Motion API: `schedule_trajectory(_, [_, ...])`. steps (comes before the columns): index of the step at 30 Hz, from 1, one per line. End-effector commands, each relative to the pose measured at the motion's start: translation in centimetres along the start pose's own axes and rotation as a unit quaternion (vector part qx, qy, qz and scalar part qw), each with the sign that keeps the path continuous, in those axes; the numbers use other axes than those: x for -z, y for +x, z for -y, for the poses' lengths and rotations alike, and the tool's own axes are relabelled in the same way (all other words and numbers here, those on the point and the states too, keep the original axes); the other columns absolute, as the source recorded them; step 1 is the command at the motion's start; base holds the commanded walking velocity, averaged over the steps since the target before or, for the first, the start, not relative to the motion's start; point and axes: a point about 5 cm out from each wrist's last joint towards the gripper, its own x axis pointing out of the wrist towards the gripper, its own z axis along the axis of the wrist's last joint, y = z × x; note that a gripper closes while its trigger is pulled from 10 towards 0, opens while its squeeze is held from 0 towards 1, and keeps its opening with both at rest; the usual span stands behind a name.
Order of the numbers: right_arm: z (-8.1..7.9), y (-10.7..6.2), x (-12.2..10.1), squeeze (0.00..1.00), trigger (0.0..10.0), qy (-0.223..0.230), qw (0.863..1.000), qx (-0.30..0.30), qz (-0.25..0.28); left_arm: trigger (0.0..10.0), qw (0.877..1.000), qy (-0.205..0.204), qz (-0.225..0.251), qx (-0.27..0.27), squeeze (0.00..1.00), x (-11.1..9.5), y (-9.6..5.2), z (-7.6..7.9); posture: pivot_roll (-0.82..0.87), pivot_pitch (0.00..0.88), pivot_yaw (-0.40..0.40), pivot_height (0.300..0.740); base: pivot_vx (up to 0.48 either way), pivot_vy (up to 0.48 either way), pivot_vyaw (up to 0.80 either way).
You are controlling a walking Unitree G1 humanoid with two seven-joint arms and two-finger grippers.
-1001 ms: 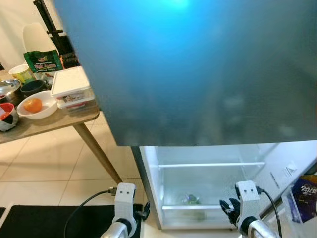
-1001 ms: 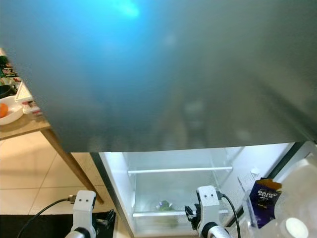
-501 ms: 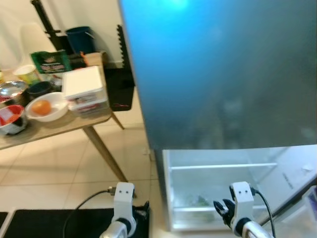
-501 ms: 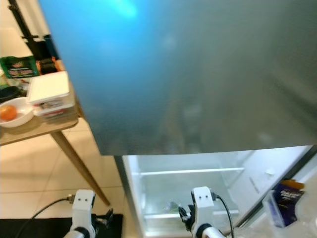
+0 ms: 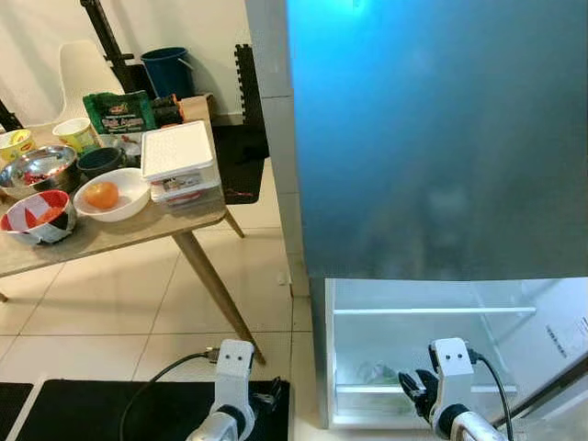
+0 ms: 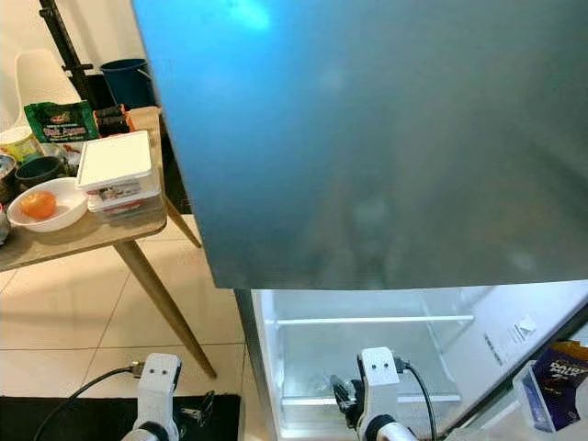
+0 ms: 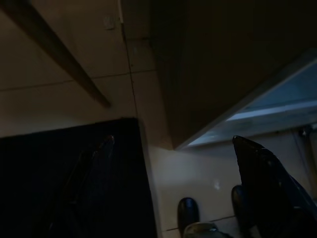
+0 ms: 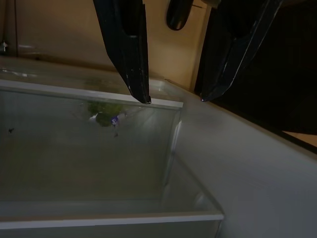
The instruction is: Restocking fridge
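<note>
Right gripper (image 8: 171, 99) hangs low and empty, fingers apart, before the lit lower compartment of the grey fridge (image 5: 441, 138); left gripper (image 7: 173, 144) idle, fingers spread over the black mat (image 5: 110, 409). The view has swung left since a second ago, bringing in more of the wooden table (image 5: 129, 234) with its white lidded box (image 5: 179, 152) and orange in a white bowl (image 5: 103, 195), so it's likely turning to fetch stock

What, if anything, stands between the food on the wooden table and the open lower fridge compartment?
Nothing visible does: bare tiled floor separates the wooden table from the open compartment, whose door is swung aside.
</note>
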Motion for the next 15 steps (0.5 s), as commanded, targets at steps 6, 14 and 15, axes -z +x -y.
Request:
schedule_trajectory(6, [-0.08, -0.19, 0.41, 0.00, 10.0, 0.007, 1.000, 0.005, 0.000, 10.0, 1.000, 0.008, -0.014, -0.013, 0.00, 0.27, -0.21, -0.91, 0.03, 0.086, 0.080, 0.734, 0.000, -0.320, 0.00])
schedule_trajectory(14, [-0.03, -0.14, 0.32, 0.00, 10.0, 0.008, 1.000, 0.005, -0.001, 10.0, 1.000, 0.007, -0.010, -0.025, 0.00, 0.15, -0.20, -1.22, 0.03, 0.089, 0.075, 0.734, 0.000, 0.000, 0.00])
schedule_trajectory(15, [-0.05, -0.13, 0.27, 0.00, 10.0, 0.008, 1.000, 0.004, 0.000, 10.0, 1.000, 0.006, -0.010, -0.026, 0.00, 0.25, -0.24, -1.16, 0.03, 0.091, 0.074, 0.734, 0.000, 0.000, 0.00])
